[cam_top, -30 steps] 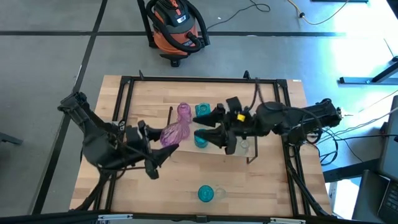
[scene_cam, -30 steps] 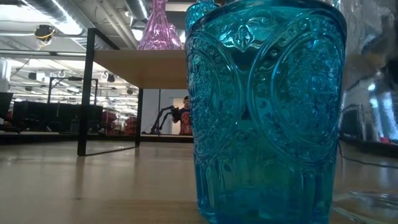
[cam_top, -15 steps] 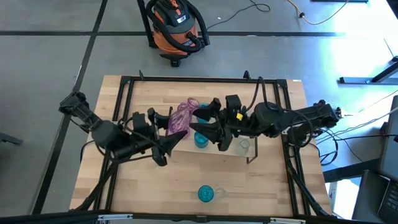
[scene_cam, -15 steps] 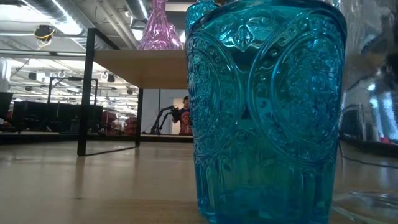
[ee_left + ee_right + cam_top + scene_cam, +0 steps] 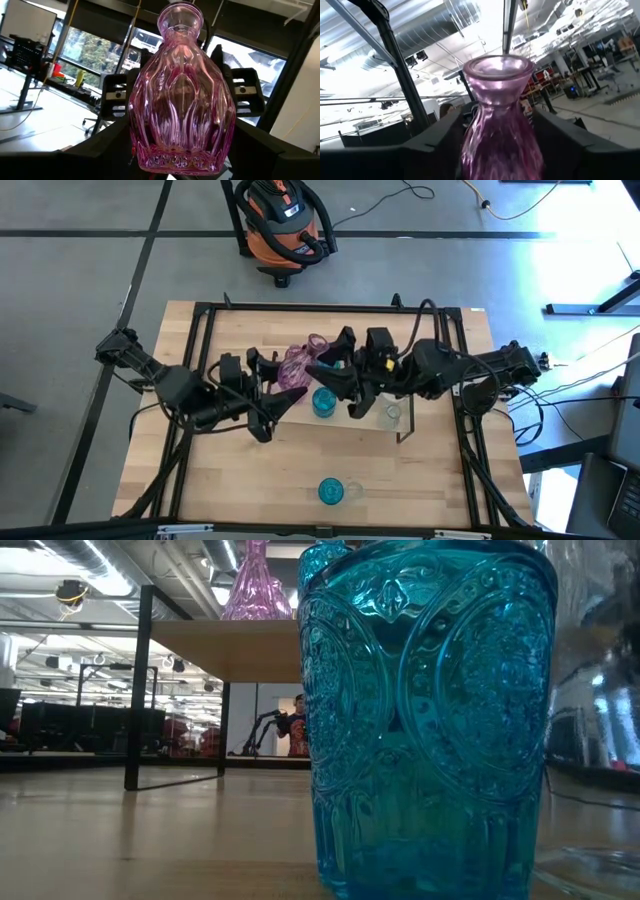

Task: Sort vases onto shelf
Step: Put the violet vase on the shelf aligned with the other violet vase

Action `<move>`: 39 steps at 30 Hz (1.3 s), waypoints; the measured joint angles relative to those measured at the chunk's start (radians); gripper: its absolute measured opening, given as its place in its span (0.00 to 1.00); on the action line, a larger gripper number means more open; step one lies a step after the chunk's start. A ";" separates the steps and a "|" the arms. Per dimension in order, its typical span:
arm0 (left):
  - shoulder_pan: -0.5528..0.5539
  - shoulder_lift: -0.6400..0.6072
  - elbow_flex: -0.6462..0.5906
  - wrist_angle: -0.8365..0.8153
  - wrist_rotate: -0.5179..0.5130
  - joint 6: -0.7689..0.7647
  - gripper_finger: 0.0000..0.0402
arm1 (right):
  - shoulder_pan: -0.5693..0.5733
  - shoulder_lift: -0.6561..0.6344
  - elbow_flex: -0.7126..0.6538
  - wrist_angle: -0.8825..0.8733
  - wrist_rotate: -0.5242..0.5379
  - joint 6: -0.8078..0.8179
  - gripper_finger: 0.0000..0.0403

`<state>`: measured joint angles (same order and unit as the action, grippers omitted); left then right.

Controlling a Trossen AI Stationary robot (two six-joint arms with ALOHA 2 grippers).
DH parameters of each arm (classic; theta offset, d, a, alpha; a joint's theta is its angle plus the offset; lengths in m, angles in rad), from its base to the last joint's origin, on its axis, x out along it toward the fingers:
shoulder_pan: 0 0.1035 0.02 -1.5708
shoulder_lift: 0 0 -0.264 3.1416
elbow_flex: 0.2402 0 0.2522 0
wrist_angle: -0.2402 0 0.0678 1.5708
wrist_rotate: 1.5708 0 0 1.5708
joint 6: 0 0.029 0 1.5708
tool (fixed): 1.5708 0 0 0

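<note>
High view, centre of frame: both arms meet over the shelf (image 5: 300,416), w/ a pink vase (image 5: 296,366) between them, lying tilted above the shelf's left part. Left gripper (image 5: 262,372) comes in from centre-left, fingers spread wide round the vase's wide bottom end; left wrist view shows the body (image 5: 182,100) seated between its dark fingers (image 5: 107,140), so it looks pinched there. Right gripper (image 5: 335,360) reaches in from the right at the neck end; right wrist view shows the flared mouth (image 5: 498,67) sitting between its fingers, which stand apart on either side. Contact w/ the glass can't be told.

Other vases: teal one (image 5: 323,402) and a clear one (image 5: 392,416) on the shelf, another teal vase (image 5: 331,491) lower centre on the tabletop (image 5: 420,490). Low view is mostly filled by that embossed teal glass (image 5: 430,720).

Handling, my guess: ribbed glass, stiff, brittle, prob. slick and not heavy. Best hold is across the wide belly, or just below the lip where the flare stops slipping. Squeeze gently; keep it from knocking neighbours.

Writing: none legible, incl. on the orange shop vac (image 5: 283,220) at upper centre.
</note>
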<state>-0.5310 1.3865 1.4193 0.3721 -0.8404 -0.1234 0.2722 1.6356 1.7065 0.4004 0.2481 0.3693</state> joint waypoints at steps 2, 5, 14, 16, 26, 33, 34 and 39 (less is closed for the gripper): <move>0.005 0.000 0.000 0.002 0.012 -0.004 0.65 | -0.001 0.000 0.000 0.014 -0.004 -0.016 0.48; 0.015 0.000 0.000 0.001 0.031 -0.016 0.65 | -0.007 0.000 0.000 0.022 -0.006 -0.035 0.38; 0.043 0.000 0.000 -0.042 0.094 -0.096 0.65 | -0.034 0.000 0.000 0.052 -0.067 -0.036 0.22; 0.048 0.000 0.000 -0.049 0.111 -0.110 0.65 | -0.040 0.000 0.000 0.050 -0.087 -0.034 0.23; 0.047 0.001 0.000 -0.069 0.125 -0.135 0.64 | -0.040 0.000 0.000 0.041 -0.125 -0.034 0.36; 0.047 0.001 0.000 -0.100 0.119 -0.167 0.64 | -0.039 0.000 0.000 0.026 -0.127 -0.034 0.46; 0.047 0.001 0.000 -0.104 0.120 -0.175 0.64 | -0.040 0.000 0.000 0.022 -0.127 -0.034 0.46; 0.048 0.001 0.000 -0.147 0.127 -0.224 0.64 | -0.056 0.000 0.000 0.007 -0.139 -0.028 0.46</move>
<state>-0.4834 1.3872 1.4193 0.2251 -0.7137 -0.3477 0.2158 1.6352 1.7065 0.4075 0.1089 0.3413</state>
